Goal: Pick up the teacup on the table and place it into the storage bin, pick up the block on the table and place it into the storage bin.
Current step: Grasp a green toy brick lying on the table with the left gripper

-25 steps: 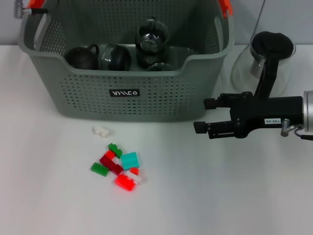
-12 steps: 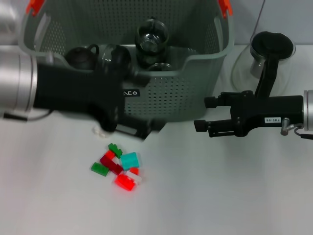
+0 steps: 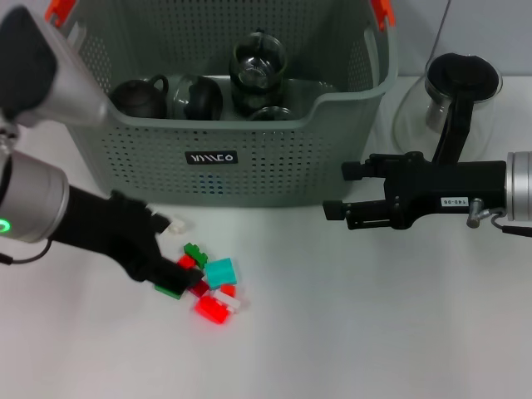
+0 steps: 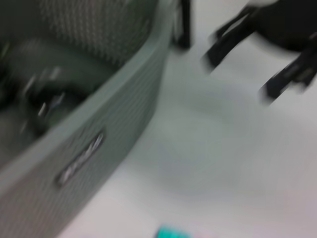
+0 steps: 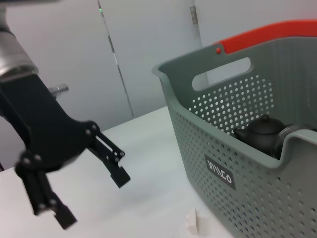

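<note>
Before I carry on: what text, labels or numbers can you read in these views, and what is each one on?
"VINCO", as best it reads in white letters, on the small black label on the storage bin front.
White sticker on the right arm: dark characters, too small to read.
The label in the left wrist view: too blurred to read.
Nothing readable on the blocks, the table or the glass jug.

Left claw (image 3: 170,270) open over blocks (image 3: 206,284)
</note>
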`<state>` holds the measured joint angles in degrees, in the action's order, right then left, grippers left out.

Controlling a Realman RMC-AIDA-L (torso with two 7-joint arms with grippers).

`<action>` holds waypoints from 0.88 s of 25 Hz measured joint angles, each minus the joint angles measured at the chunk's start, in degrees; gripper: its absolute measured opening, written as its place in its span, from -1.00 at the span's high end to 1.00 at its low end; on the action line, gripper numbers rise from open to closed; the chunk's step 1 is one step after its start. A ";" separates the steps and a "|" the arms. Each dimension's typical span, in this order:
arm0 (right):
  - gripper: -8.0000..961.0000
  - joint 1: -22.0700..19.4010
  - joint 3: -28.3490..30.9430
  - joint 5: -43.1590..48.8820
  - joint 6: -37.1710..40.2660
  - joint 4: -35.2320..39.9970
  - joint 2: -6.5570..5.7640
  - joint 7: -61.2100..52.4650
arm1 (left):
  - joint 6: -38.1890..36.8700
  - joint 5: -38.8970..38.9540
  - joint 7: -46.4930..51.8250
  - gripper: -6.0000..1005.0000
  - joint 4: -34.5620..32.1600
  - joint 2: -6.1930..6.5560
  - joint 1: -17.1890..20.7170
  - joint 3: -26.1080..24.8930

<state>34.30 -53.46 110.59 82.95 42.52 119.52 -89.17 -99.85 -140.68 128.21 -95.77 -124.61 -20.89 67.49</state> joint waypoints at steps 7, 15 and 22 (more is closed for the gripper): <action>-0.78 -0.11 0.03 -0.27 -0.44 0.00 0.01 -0.01 | 4.96 -13.67 9.24 -0.87 5.10 0.03 -2.49 7.33; -0.78 0.21 -0.33 -0.07 -0.78 0.05 -0.05 0.14 | 9.70 -20.86 17.25 -0.86 12.30 0.17 -5.99 16.40; -0.78 0.32 -1.95 0.06 1.04 -0.02 -0.24 1.36 | 9.67 -21.91 19.68 -0.86 13.04 0.08 -7.15 18.49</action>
<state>34.63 -55.41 110.65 83.99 42.50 119.27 -87.81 -90.18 -162.60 147.89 -82.73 -124.53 -28.04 85.98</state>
